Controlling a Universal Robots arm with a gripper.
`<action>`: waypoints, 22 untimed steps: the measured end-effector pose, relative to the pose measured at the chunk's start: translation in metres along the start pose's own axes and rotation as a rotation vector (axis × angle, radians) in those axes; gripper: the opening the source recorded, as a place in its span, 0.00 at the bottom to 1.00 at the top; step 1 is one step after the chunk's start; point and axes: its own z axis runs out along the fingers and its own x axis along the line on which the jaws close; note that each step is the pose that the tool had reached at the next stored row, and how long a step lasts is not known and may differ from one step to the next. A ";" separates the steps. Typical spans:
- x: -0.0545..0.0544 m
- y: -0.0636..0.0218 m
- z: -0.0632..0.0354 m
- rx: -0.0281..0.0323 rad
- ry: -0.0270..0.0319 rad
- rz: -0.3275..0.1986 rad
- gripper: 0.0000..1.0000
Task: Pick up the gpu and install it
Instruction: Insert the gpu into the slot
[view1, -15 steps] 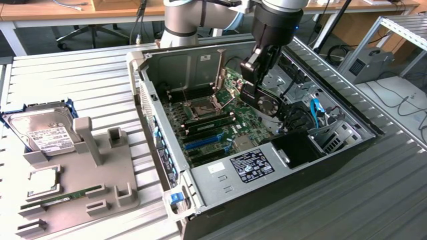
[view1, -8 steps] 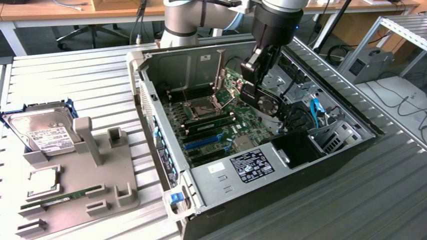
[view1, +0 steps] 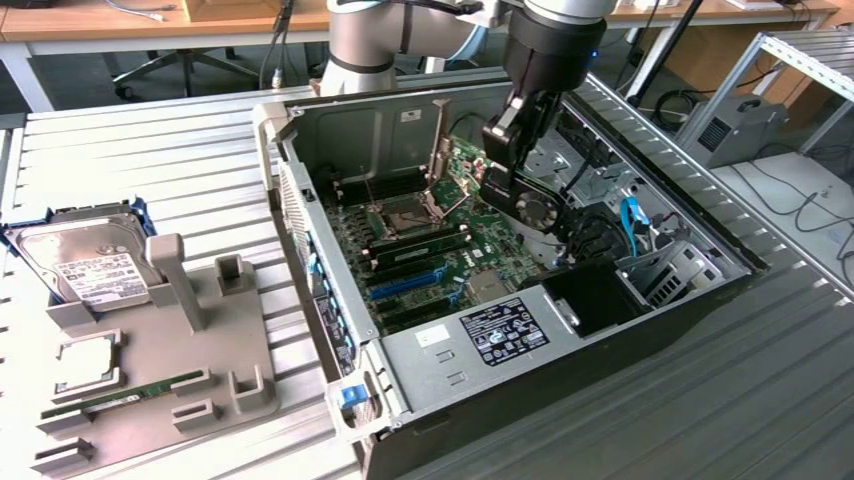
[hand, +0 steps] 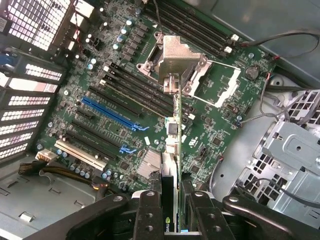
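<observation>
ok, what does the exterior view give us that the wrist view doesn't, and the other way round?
Exterior: the parts tray beside the case, holding the hard drive and RAM stick. Wrist: the gpu edge-on, with a finger on each side. Both: the gripper shut on the gpu above the motherboard, the blue slot, the CPU socket.

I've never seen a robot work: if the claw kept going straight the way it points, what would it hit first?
The claw grips the gpu, which juts ahead of it, so the card's edge would likely meet the green motherboard first; which slot is hard to judge.
</observation>
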 end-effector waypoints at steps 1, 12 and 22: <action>0.000 0.0000 0.0000 0.0000 0.0000 -0.002 0.26; 0.000 0.0001 0.0000 -0.0004 -0.0006 -0.020 0.26; 0.000 0.0001 0.0000 -0.0007 -0.0012 -0.038 0.26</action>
